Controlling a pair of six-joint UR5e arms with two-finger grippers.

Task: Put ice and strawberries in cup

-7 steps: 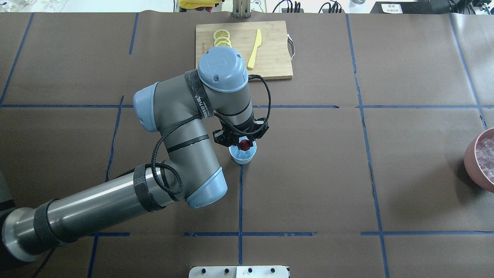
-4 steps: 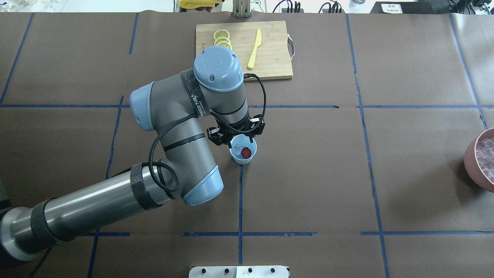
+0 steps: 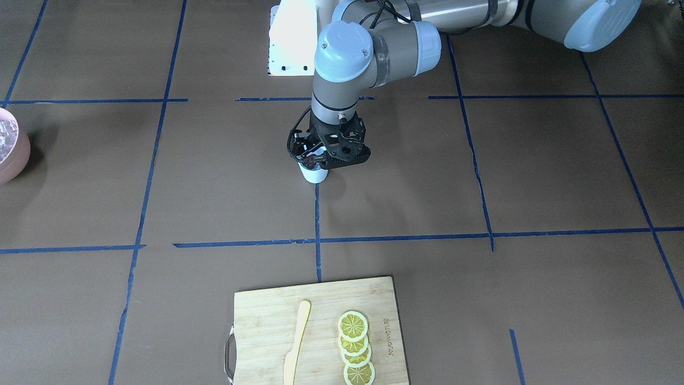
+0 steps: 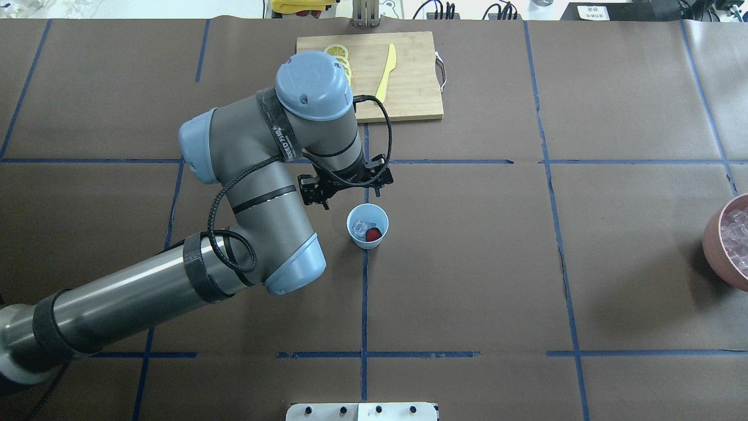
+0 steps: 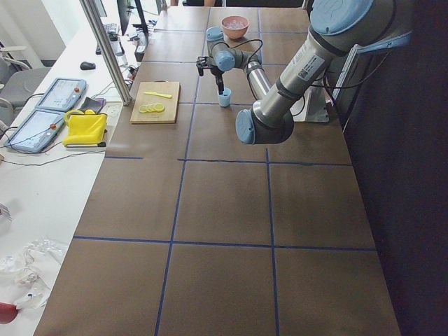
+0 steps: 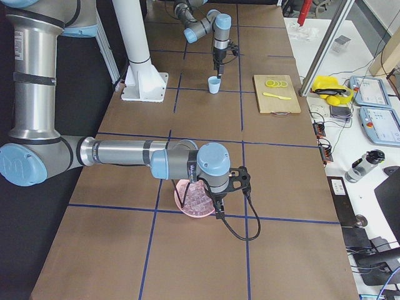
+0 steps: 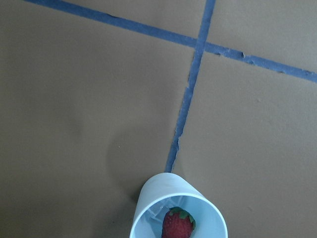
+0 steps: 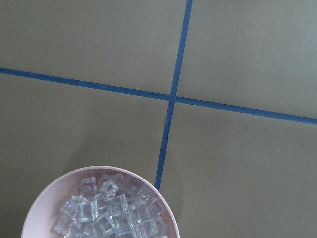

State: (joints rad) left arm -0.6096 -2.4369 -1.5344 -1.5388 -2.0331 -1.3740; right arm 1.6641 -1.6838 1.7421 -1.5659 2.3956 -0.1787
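Note:
The white cup (image 4: 367, 227) with a pale-blue inside stands upright at the table's middle. A red strawberry (image 4: 373, 234) and a clear ice cube (image 4: 360, 225) lie inside it. The left wrist view shows the cup (image 7: 148, 198) at its bottom edge with the strawberry (image 7: 177, 225) in it. My left gripper (image 4: 345, 192) is open and empty, raised just beyond the cup on its far-left side; from the front it (image 3: 326, 159) partly hides the cup (image 3: 314, 175). My right gripper (image 6: 215, 195) hangs over the pink bowl; I cannot tell its state.
The pink bowl (image 4: 710, 240) of ice cubes (image 8: 109, 213) sits at the table's right edge. A wooden cutting board (image 4: 409, 88) at the far middle carries lemon slices (image 4: 339, 52) and a yellow knife (image 4: 385, 73). Blue tape lines cross the brown table cover.
The left gripper held the strawberry over the cup, let it drop in, then drew back up and toward the far left. The cup now shows uncovered.

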